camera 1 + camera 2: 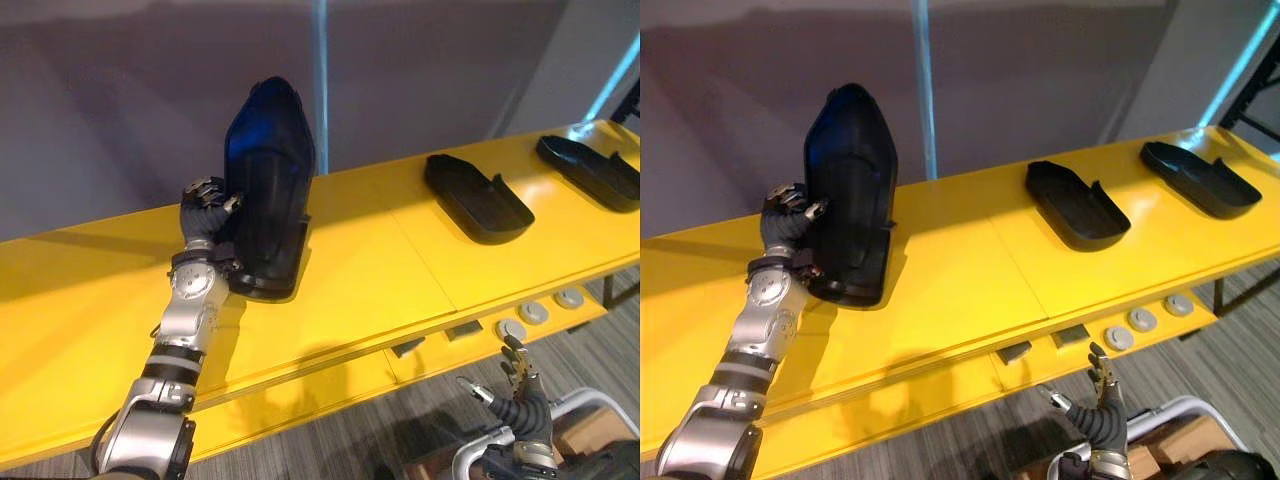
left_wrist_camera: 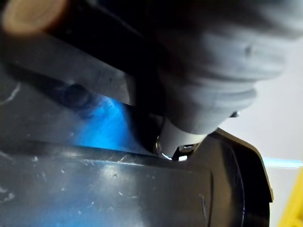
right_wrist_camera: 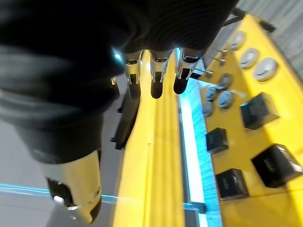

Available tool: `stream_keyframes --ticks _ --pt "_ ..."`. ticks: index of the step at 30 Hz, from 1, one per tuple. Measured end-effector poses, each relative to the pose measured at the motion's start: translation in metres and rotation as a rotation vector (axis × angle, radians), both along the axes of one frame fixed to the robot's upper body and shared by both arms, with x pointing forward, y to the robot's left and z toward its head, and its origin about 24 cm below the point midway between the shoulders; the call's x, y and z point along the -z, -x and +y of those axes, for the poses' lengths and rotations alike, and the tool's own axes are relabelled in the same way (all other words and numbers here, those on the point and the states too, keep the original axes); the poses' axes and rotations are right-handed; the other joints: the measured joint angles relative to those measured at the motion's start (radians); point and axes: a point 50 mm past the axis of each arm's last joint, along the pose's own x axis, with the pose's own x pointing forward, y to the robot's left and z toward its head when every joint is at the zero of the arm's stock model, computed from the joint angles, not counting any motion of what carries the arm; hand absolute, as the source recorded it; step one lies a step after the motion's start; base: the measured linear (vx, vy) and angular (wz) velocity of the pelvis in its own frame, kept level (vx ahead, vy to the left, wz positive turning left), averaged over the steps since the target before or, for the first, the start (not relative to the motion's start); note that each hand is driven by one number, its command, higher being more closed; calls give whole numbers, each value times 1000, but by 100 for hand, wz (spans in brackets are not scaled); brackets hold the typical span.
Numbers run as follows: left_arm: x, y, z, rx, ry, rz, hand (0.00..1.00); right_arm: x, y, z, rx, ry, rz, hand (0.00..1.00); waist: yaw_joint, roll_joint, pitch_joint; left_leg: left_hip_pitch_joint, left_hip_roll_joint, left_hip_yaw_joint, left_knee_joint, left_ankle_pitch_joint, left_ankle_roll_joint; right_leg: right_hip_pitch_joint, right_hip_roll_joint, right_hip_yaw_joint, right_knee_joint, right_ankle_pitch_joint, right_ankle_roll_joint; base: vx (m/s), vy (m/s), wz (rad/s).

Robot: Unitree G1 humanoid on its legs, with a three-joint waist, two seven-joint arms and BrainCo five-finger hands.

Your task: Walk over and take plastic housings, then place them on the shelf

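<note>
A tall black plastic housing (image 1: 268,190) stands upright on its end on the yellow shelf (image 1: 380,270), left of the middle. My left hand (image 1: 205,215) grips its left edge with curled fingers; the left wrist view shows its glossy black surface (image 2: 118,189) from very close. Two more black housings lie flat farther right on the shelf, one (image 1: 478,198) near the middle and one (image 1: 590,170) by the right end. My right hand (image 1: 520,400) hangs below the shelf's front edge, fingers (image 3: 156,80) straight and holding nothing.
Round grey discs (image 1: 535,312) and small black boxes lie on a lower yellow shelf just above my right hand. A grey wall with a blue light strip (image 1: 320,80) rises behind the shelf. A white tubular frame (image 1: 590,400) stands on the carpet at lower right.
</note>
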Motion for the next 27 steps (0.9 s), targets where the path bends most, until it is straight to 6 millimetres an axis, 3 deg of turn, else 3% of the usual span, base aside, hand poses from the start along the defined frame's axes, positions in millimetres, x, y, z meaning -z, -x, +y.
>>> stream_keyframes --ticks 4,13,17,19,20,27 --pt "-5 -15 -4 23 90 56 100 0 -3 14 -83 -3 4 0 -25 1 45 -21 -4 35 6 0 0 -35 1 29 0 17 -7 -37 15 -23" --pt "-30 -33 -6 -30 141 106 100 2 -5 32 -182 -8 12 0 -34 0 127 -64 -11 57 59 0 0 -70 -10 53 6 36 -9 -42 -2 -10" --pt "-31 -33 -3 -77 157 119 100 3 -6 41 -215 -10 15 0 -35 -18 162 -126 -8 69 197 -9 -3 -62 -38 56 9 41 -14 -26 -2 -1" --pt "-41 -33 -5 -93 138 93 100 3 -9 44 -228 -1 10 0 -33 -16 176 -105 19 90 71 2 13 -73 -19 55 11 40 -13 -36 -1 -1" --pt "-45 -33 -6 -92 136 81 0 3 -9 44 -225 -4 9 0 -29 -19 178 -102 18 92 52 3 14 -78 -17 53 13 41 -12 0 0 0" --pt "-40 -33 -14 -117 113 98 0 4 -9 54 -251 -12 8 0 -21 -26 183 -95 8 63 62 6 19 -53 -30 21 17 42 -11 -28 26 11"
